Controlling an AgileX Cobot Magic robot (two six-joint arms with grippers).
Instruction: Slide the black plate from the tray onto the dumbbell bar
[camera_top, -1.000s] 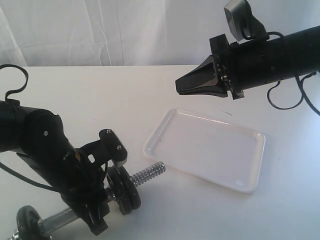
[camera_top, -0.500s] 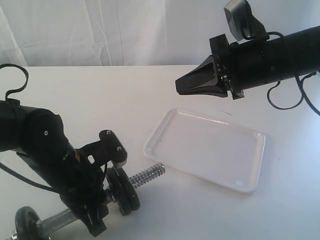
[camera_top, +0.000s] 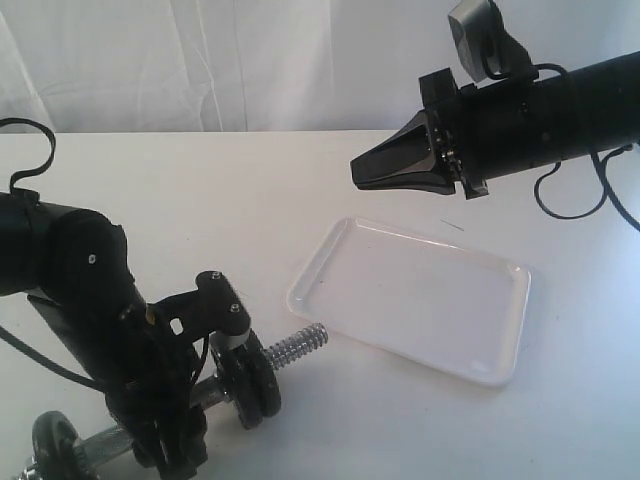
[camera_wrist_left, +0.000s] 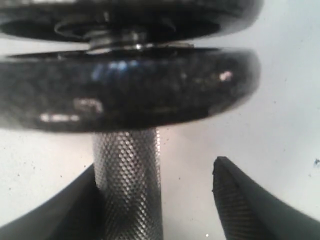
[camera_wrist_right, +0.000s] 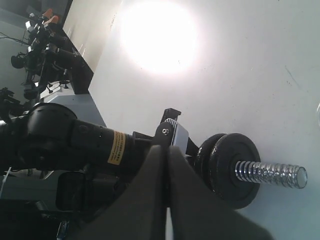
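Black round weight plate (camera_top: 266, 385) sits on silver threaded dumbbell bar (camera_top: 296, 346), lower left. So left gripper (camera_wrist_left: 155, 175) hangs open, right gripper (camera_top: 360, 170) pinched closed.

The left arm (camera_top: 70, 270) is folded low at the near left of the table (camera_top: 300, 180), its forearm sloping down toward the surface; the left claw (camera_wrist_left: 155, 167) stands wide, its two fingers (camera_wrist_left: 240, 210) well parted with a plain gap between them. The right arm (camera_top: 560, 110) reaches in from the right, held high above the table and close to level; the right claw (camera_top: 356, 170) points left in the exterior view, its fingers pressed flat together into a wedge, holding nothing and touching nothing.
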